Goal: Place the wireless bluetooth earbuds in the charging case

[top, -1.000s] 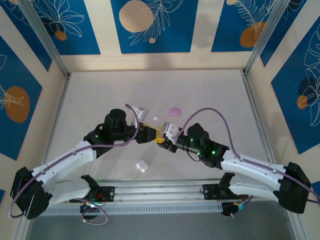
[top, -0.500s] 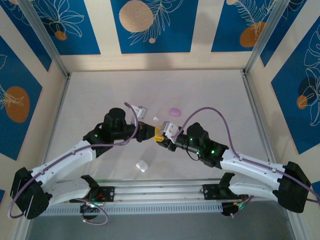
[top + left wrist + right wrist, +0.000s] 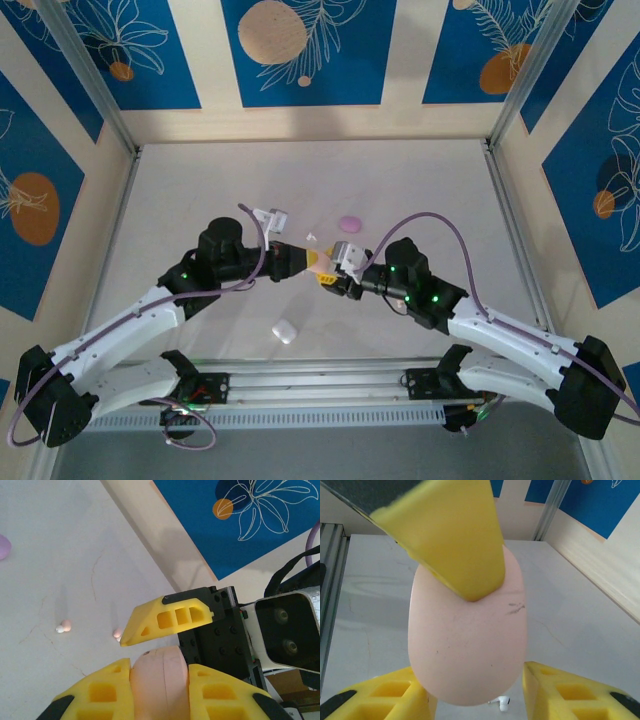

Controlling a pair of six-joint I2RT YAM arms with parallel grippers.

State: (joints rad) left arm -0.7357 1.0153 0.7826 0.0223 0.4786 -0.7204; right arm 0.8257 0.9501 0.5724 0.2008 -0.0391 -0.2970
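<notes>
A pale pink charging case (image 3: 316, 262) hangs closed above the table's middle, and my left gripper (image 3: 306, 262) is shut on it. In the left wrist view the case (image 3: 161, 685) is pinched between both yellow fingers. My right gripper (image 3: 327, 274) meets it from the right and stands open around it. In the right wrist view the case (image 3: 467, 640) sits between my fingers with a gap on the right side. Two pink earbuds (image 3: 63, 626) (image 3: 118, 632) lie on the table, and a white earbud (image 3: 501, 702) lies under the case.
A lilac case (image 3: 348, 223) rests behind the grippers, and a white case (image 3: 285, 331) lies near the front rail. A small white piece (image 3: 311, 238) sits just behind the grippers. Frame posts and patterned walls bound the table.
My left gripper has shut on the pink case. The right gripper's jaws have loosened around it, and the left gripper has risen slightly and the right one has shifted slightly to the right.
</notes>
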